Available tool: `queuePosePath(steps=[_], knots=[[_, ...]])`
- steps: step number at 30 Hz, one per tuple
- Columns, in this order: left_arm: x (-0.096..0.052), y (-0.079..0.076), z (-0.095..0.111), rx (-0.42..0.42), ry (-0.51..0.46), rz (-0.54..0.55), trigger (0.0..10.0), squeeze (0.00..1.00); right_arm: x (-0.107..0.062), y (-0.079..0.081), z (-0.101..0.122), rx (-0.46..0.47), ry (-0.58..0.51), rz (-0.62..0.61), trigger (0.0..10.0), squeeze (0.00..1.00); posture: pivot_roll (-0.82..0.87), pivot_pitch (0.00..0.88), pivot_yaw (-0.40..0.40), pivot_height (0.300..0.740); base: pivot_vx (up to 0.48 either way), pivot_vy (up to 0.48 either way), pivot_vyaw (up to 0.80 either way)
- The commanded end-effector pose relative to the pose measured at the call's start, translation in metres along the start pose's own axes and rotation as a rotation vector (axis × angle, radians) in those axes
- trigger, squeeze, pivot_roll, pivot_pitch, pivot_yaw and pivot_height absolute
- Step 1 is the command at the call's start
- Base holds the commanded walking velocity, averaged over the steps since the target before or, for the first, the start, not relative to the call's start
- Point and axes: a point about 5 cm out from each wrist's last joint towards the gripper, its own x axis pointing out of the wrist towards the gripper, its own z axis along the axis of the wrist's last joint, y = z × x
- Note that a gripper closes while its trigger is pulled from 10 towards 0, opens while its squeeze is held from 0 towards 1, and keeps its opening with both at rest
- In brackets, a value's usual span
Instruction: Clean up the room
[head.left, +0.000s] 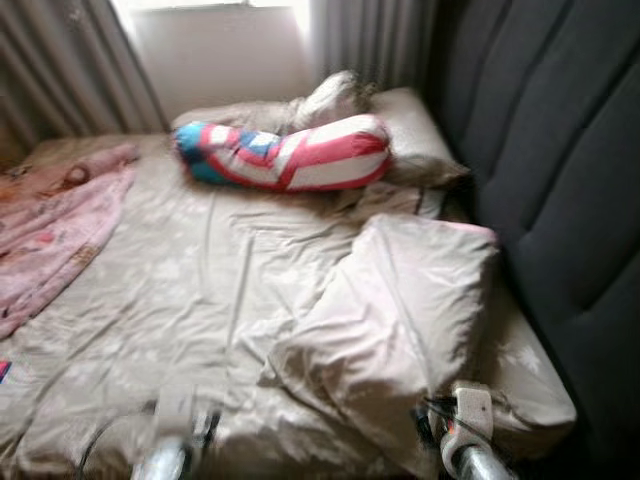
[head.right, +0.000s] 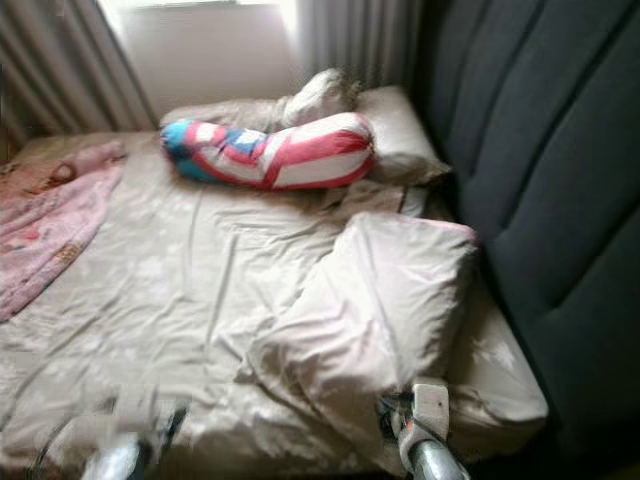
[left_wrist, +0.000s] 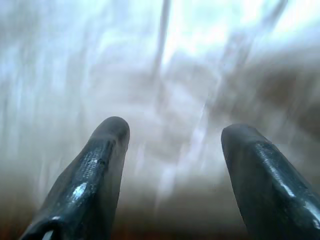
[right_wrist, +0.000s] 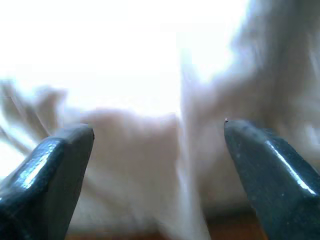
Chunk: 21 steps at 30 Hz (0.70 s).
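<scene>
The bed (head.left: 200, 290) takes up most of the head views, its beige sheet rumpled. A pink blanket (head.left: 50, 230) lies crumpled at its left edge. The left gripper (left_wrist: 172, 132) hangs over the near edge, fingers spread wide and empty. A red, white and blue bolster (head.left: 290, 155) lies across the far end. A beige pillow (head.left: 395, 310) slumps at the right, just before the right gripper (right_wrist: 157, 132), fingers likewise apart. A dark padded headboard (head.left: 560, 170) lines the right side.

Dark padded headboard (head.left: 560, 160), bright curtained window (head.left: 215, 45)
</scene>
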Motion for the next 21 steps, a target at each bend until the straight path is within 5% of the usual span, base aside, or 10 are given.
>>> queuePosePath(steps=[1,6,14,21], knots=[[0.002,0.0,0.011,0.046,-0.061,-0.028,10.0,0.0,0.007,0.003,0.026,-0.035,-0.125,0.019,10.0,0.0,-0.09,0.0,0.02,0.74,0.0,0.0,0.0],[-0.007,-0.005,0.016,-0.022,-0.204,-0.051,10.0,0.0,-0.001,0.001,0.029,-0.086,-0.226,0.025,10.0,0.0,-0.1,0.0,0.01,0.74,0.0,0.0,0.0],[-0.027,-0.003,-0.001,-0.034,-0.244,-0.042,10.0,0.0,-0.016,-0.021,0.021,-0.061,-0.276,-0.07,10.0,0.0,-0.09,0.0,-0.013,0.74,0.0,0.0,0.0],[-0.023,-0.004,0.007,-0.023,-0.257,-0.054,10.0,0.0,-0.016,-0.017,0.024,-0.076,-0.283,-0.026,10.0,0.0,-0.07,0.0,-0.014,0.74,0.0,0.0,0.0]])
